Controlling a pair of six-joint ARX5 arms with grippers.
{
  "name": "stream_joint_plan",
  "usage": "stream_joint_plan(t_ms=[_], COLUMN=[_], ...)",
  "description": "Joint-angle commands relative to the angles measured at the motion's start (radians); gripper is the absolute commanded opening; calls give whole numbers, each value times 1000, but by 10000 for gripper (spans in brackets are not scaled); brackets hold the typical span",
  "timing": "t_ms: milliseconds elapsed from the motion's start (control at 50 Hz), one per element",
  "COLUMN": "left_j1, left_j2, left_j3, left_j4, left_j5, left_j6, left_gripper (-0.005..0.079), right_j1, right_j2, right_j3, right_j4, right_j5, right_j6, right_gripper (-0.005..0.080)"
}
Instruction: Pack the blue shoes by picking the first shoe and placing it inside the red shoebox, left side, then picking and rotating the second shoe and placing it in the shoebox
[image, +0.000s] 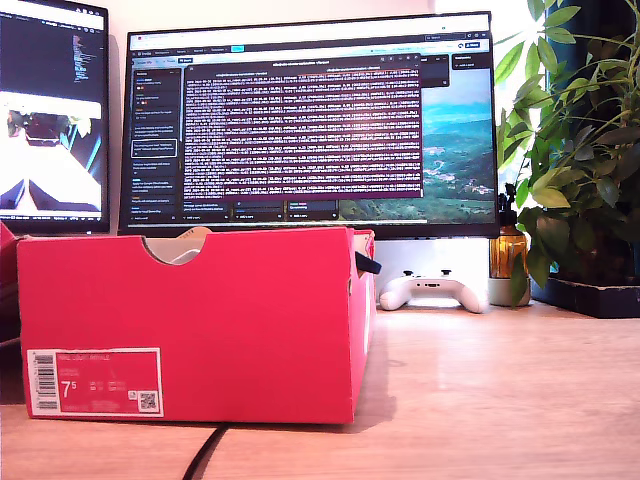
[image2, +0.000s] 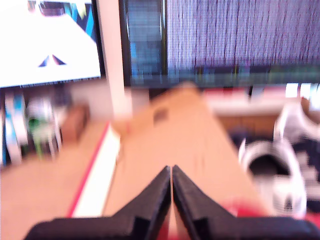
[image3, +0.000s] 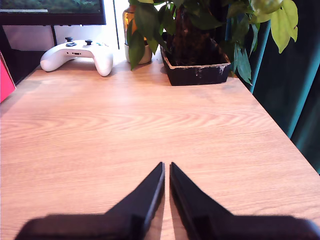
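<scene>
The red shoebox (image: 190, 320) stands on the wooden surface (image: 480, 400) at the exterior view's left, a half-round notch in its top edge and a white label (image: 93, 381) reading 7.5 low on its front. The blurred first wrist view shows a navy shoe (image2: 280, 175) with white stripes and sole beside brown cardboard. The first end effector (image2: 171, 172) has its jaws together, empty. The second end effector (image3: 166, 169) is likewise closed on nothing over bare wood, a white controller (image3: 77, 54) and potted plant (image3: 195, 45) beyond.
</scene>
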Motion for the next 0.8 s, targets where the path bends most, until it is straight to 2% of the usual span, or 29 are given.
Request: stream_joint_plan(t_ms=[0,100,300,780], left_j1=[-5,-8,-24,-24], left_j2=[-8,-8,-8,-8], left_j3=[-23,-23,-23,-21], left_j4=[-42,-114,-259,-262], left_j5=[0,1,1,13], left_j6=[-25,-74,-79,-117], left_gripper=[-19,-19,-19,-19], right_j1=[-1,-1,-1,-1], right_j2=[-7,-7,-7,-7], right_j3=[-6,-6,-6,-6], right_j4=[8,8,8,8], right_j5=[1,1,1,1], right_j6=[3,3,3,3], right_gripper=[-13,-13,-13,-13])
